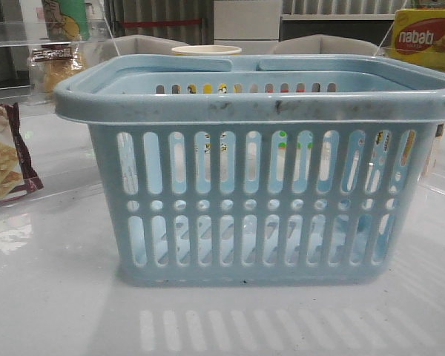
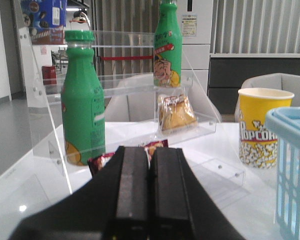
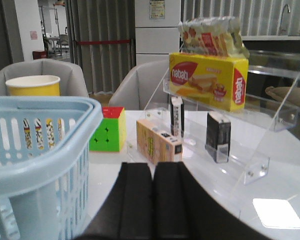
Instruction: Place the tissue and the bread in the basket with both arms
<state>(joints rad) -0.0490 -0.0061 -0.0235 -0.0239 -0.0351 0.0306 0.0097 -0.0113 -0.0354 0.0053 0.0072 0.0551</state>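
Observation:
The light-blue basket (image 1: 259,215) fills the middle of the front view and looks empty through its slots; neither gripper shows there. The bread (image 2: 176,112), a clear packet of golden bread, stands on a clear acrylic shelf ahead of my left gripper (image 2: 150,150), which is shut and empty. The bread also shows in the front view (image 1: 55,68) at the back left. The tissue (image 3: 218,136), a dark pack with white at its base, stands on the acrylic shelf ahead and to the right of my right gripper (image 3: 153,167), which is shut and empty. The basket's corner (image 3: 37,150) is beside it.
Two green bottles (image 2: 82,105) stand on the left shelf and a maroon cracker bag (image 1: 4,156) lies near it. A popcorn cup (image 2: 262,125) stands behind the basket. A yellow nabati box (image 3: 208,80), a colour cube (image 3: 108,129) and a beige carton (image 3: 157,140) are near the tissue.

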